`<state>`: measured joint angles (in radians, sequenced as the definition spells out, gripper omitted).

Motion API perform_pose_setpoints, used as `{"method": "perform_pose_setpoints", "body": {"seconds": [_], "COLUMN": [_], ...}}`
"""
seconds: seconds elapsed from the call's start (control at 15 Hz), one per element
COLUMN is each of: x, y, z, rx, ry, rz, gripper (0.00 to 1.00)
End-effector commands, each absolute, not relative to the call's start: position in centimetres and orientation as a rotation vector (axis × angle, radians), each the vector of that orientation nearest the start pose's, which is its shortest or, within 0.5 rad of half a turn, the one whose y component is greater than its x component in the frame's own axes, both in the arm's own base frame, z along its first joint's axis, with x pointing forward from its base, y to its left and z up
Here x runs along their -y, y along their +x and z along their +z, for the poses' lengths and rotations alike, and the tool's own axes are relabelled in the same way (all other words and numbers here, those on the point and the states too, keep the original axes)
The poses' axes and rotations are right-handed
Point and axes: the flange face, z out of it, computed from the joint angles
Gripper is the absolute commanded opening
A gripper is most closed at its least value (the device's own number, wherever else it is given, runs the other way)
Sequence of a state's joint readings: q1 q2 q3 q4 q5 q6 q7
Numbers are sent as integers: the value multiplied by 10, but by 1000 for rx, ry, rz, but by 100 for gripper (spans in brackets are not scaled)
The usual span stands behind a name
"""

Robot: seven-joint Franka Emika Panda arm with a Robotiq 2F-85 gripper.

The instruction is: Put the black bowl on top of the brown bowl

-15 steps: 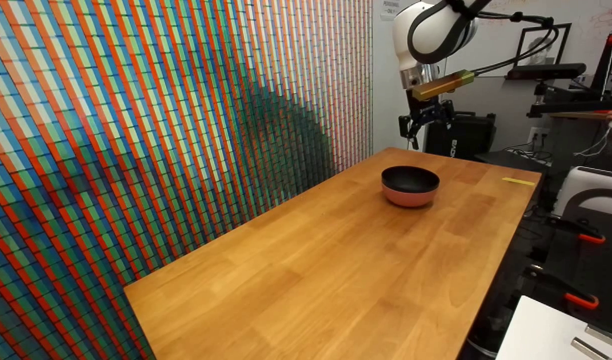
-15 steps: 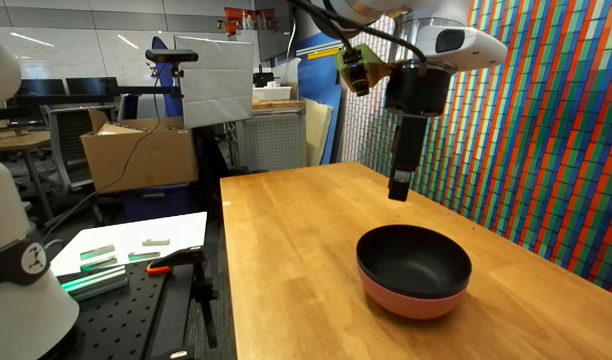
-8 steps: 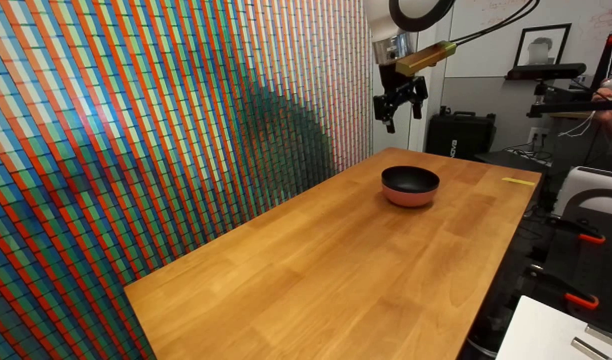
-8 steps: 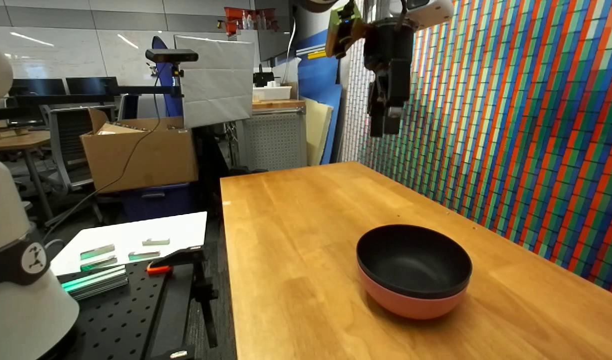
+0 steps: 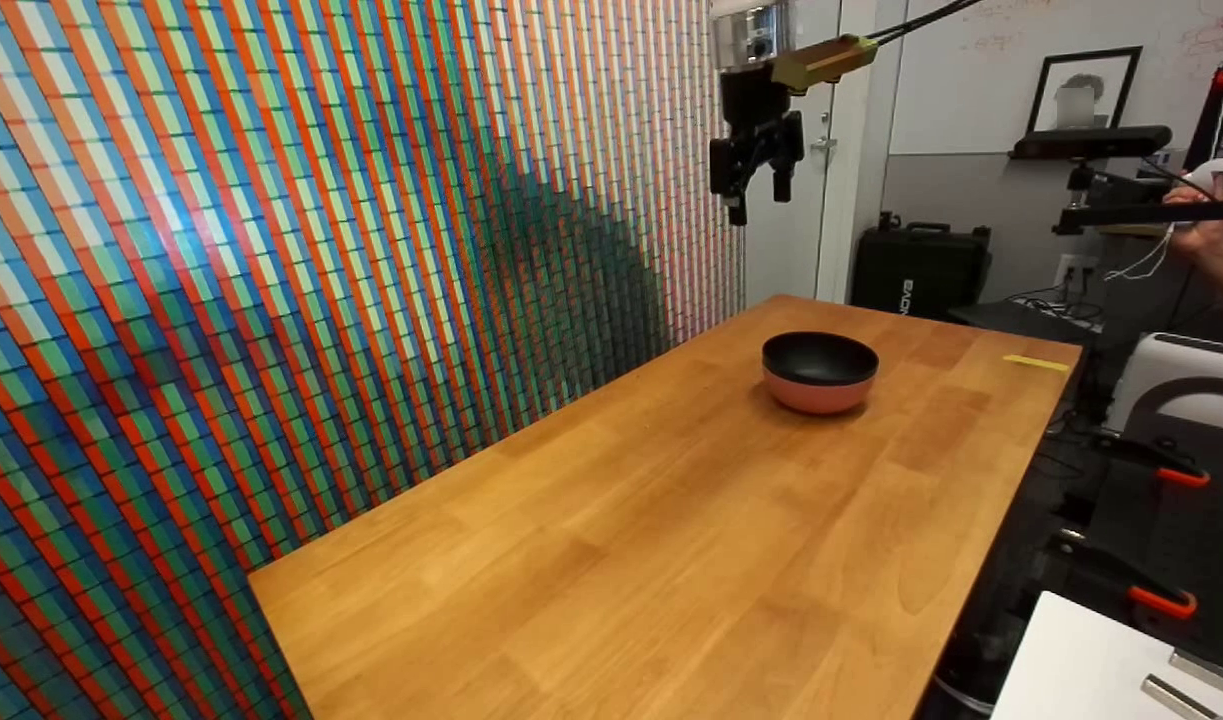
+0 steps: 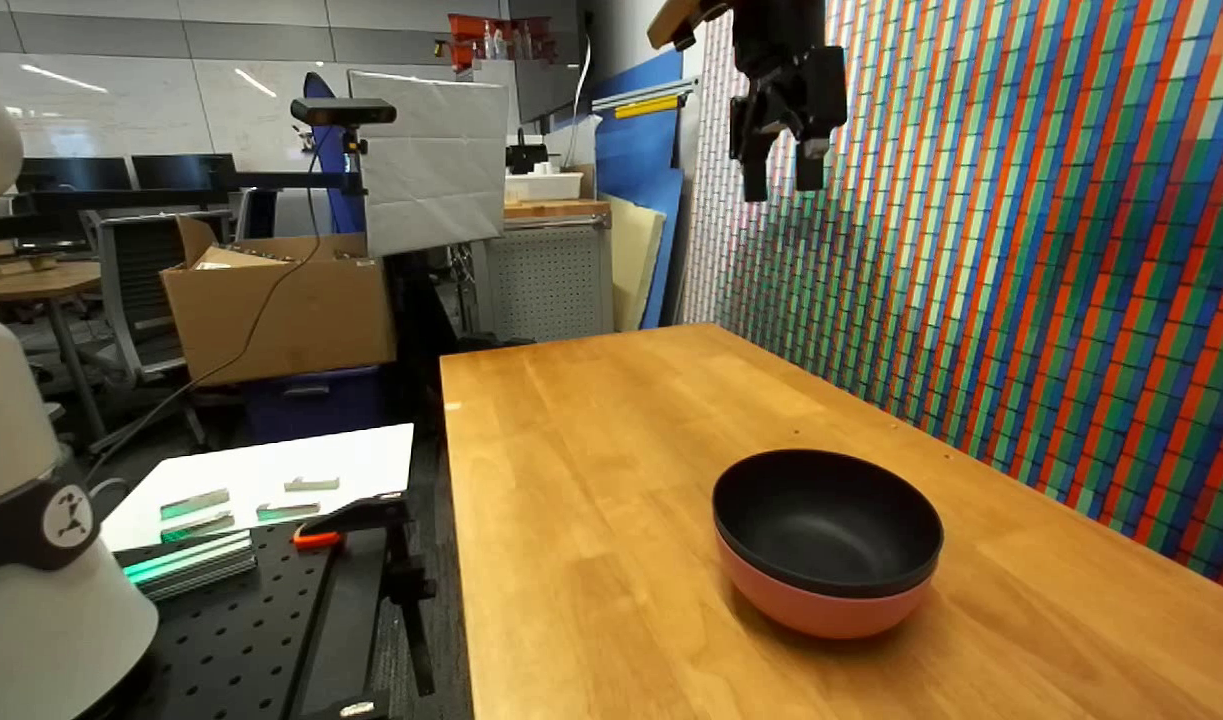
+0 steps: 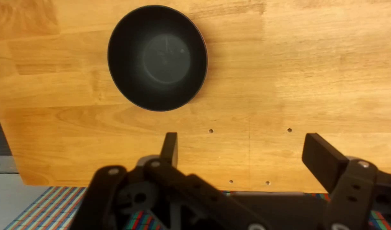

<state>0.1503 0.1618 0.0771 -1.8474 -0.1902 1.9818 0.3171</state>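
Your gripper stands spread, holding nothing. In the wrist view the black bowl sits at ten-thirty from it, inside the brown bowl. Stacking looks done; retreat upward, nudging neither.

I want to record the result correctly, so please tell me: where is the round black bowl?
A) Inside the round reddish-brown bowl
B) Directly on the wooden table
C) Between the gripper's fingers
A: in both exterior views the round black bowl sits nested in the round reddish-brown bowl, whose outer side shows beneath it.
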Motion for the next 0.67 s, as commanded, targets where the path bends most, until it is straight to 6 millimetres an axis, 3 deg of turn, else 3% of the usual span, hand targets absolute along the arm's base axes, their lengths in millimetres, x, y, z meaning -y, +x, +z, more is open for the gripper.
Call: {"method": "perform_pose_setpoints", "body": {"seconds": [0.0,0.07,0.13,0.6], "x": [-122,-122,-123,-123], "y": [601,602,593,596], "z": [442,440,436,433], "rx": [104,148,78,131], "ry": [-3248,-3234,-3273,-3260], "rz": [-8,7,-14,-1], "gripper": [100,100,100,100]}}
